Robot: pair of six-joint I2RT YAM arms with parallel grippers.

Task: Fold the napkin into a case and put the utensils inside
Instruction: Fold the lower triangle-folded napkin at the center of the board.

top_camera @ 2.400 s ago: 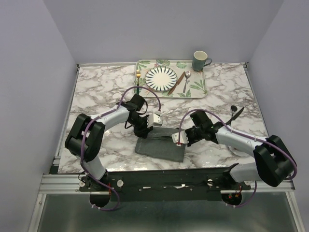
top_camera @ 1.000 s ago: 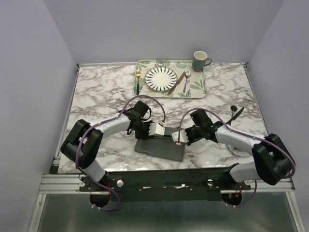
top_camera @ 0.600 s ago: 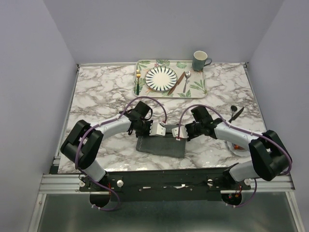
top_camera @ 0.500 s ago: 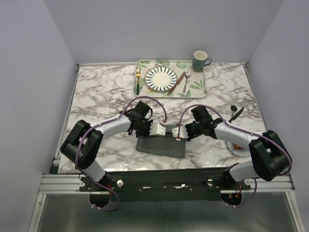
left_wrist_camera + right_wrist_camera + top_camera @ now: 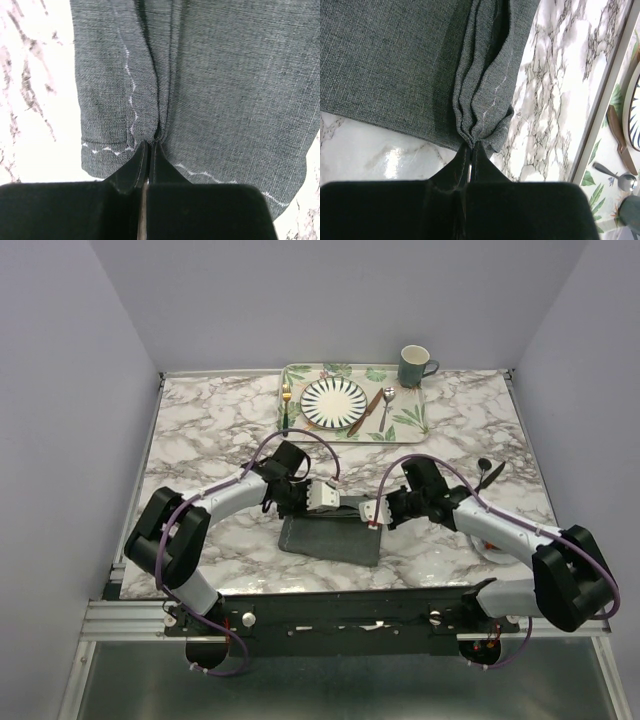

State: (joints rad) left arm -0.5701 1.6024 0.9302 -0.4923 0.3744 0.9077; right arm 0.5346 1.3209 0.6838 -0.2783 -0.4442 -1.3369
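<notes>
The dark grey napkin [image 5: 332,538] lies folded on the marble table between the arms. My left gripper [image 5: 322,502] is shut on its far left edge, which bunches at the fingertips in the left wrist view [image 5: 150,142]. My right gripper [image 5: 372,512] is shut on its far right corner, where several layers gather in the right wrist view [image 5: 472,143]. On the tray [image 5: 410,423] at the back lie the gold fork with green handle [image 5: 286,406], the brownish knife [image 5: 365,411] and the silver spoon [image 5: 386,407], beside the striped plate [image 5: 335,401].
A green mug [image 5: 414,365] stands at the tray's back right corner. A small dark utensil [image 5: 489,473] lies on the table at the right. A pale round object [image 5: 490,544] sits under the right arm's forearm.
The left gripper has closed on the napkin's far edge, and the right gripper has lifted it a little. The cloth now lies with its far edge gathered in raised folds between the two grippers.
</notes>
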